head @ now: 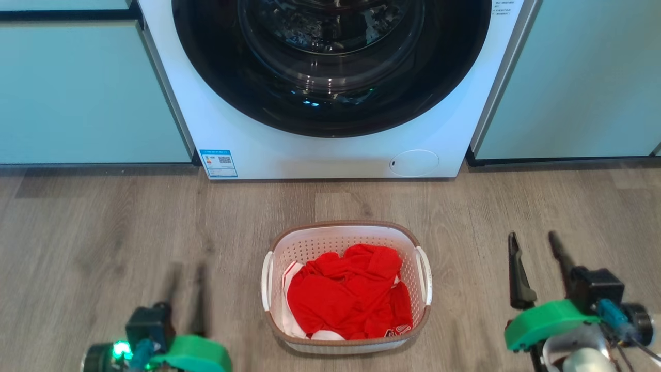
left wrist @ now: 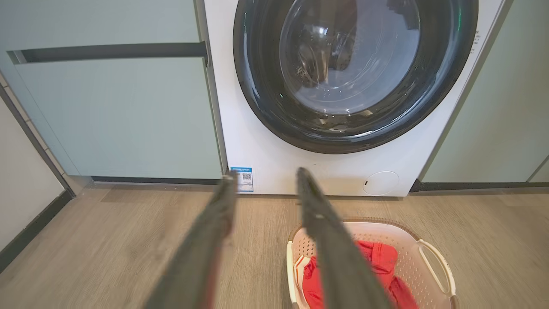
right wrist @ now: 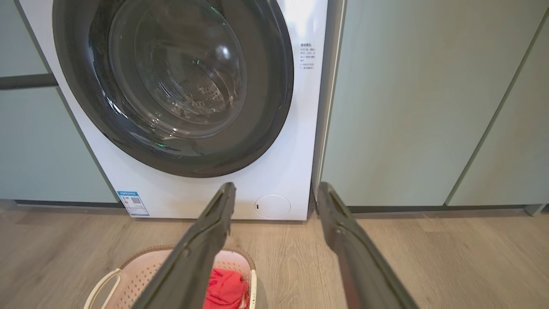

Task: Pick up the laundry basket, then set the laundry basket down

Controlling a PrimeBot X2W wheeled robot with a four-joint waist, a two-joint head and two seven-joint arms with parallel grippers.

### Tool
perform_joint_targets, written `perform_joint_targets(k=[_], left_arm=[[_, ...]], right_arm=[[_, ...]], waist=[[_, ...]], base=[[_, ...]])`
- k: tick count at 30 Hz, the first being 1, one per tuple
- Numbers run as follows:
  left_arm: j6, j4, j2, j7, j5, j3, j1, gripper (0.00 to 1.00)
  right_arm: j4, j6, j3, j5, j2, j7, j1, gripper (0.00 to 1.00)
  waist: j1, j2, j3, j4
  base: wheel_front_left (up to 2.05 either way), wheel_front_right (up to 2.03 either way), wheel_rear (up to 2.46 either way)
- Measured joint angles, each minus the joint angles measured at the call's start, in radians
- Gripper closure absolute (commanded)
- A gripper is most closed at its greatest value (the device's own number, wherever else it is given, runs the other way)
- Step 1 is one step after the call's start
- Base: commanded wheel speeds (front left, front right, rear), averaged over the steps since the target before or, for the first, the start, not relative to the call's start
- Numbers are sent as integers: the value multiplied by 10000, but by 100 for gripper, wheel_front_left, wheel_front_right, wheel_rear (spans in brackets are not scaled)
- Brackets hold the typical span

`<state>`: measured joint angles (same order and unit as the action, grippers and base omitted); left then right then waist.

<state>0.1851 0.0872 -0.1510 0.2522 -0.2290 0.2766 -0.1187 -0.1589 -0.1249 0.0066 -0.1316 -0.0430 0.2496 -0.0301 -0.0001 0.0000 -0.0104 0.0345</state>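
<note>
Washer [head: 310,155]: at the back, on the floor [head: 103,222], between the left cabinet [head: 88,93] and the right cabinet [head: 568,77], just beside both.
Basket [head: 320,245]: on the floor before the washer, apart from it, roughly under the door's middle.
Clothes [head: 351,294]: in the basket, heaped toward its near end.
Left gripper [head: 187,268]: left of the basket, apart from it, above the floor.
Right gripper [head: 532,236]: right of the basket, apart from it, fingers pointing toward the right cabinet.
</note>
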Motion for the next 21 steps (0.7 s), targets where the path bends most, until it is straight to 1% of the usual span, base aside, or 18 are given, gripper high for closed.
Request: perform_joint_targets(k=[7,10,21], left_arm=[[-10,909,94,-61,-123,82,-440,100],[-31,917,98,-144,-483,61,-460,100],[-343,966,109,-401,-1755,-50,-413,100]], right_arm=[[-955,2,23,-113,35,-31,-341,100],[-980,0,19,-474,36,-121,-390,100],[-978,0,-4,-1808,35,-372,-372,100]], waist=[[1,0,1,-2],[1,0,6,-11],[1,0,17,-43]], base=[[0,0,0],[0,0,0],[0,0,0]])
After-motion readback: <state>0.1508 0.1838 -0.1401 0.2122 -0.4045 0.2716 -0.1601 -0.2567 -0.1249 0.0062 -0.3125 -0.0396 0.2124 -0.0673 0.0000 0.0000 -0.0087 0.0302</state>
